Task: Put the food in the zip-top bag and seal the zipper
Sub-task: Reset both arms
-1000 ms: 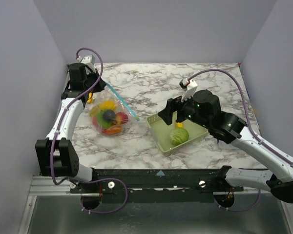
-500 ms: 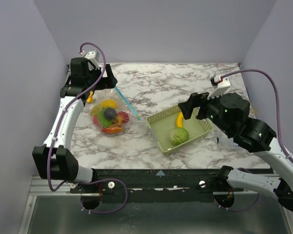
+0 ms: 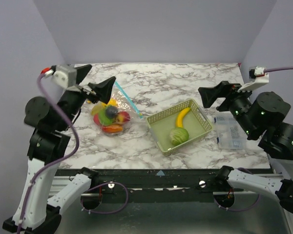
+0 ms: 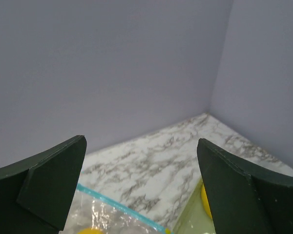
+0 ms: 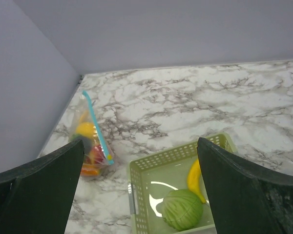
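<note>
Food (image 3: 110,118) of several colours sits inside the zip-top bag (image 3: 119,105), which lies near the left edge of the desk (image 3: 185,78). Its zipper (image 3: 128,101) runs along the side facing the desk's middle, and you cannot tell whether it is pressed closed. A banana (image 3: 182,117) and a green cabbage (image 3: 178,135) lie in the mesh basket (image 3: 154,120), toward the near edge. Your left end effector (image 3: 94,80) hangs above the bag, spread wide and holding nothing. Your right end effector (image 3: 216,95) hangs near the right edge, likewise wide open and empty
</note>
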{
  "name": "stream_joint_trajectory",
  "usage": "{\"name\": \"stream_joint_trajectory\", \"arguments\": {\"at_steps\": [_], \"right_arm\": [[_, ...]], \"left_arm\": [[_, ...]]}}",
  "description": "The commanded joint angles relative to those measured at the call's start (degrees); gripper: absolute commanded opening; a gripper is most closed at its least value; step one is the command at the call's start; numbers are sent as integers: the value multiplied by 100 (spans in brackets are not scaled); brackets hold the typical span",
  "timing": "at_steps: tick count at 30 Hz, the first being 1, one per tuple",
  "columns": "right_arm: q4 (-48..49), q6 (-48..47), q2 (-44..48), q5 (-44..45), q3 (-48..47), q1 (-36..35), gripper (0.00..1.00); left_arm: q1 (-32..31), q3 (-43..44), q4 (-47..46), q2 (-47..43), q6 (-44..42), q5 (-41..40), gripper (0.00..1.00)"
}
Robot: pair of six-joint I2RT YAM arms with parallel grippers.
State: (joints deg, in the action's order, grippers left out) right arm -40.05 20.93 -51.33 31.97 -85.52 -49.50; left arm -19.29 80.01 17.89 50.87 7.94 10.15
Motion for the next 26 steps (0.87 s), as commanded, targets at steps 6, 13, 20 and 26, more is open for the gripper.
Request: {"name": "stream_joint_trajectory", "arguments": {"at_steps": [6,13,20,26], "right_arm": [[821,-509,656,-234,-194,-8,100],[960,-580,701,-269,-227,-8,100],[1223,-528,805,-371,-84,-8,100],[1314,-509,835,-77,45,-7,100]], "left_arm": [[-96,-576,-1964,-1410,31,270,98],[-97,-626,-2096,-1817,279,252,98],[-100,-508,-1930,-1819,214,195,98],[-101,-489,-1852,-1704,142,154,98]]}}
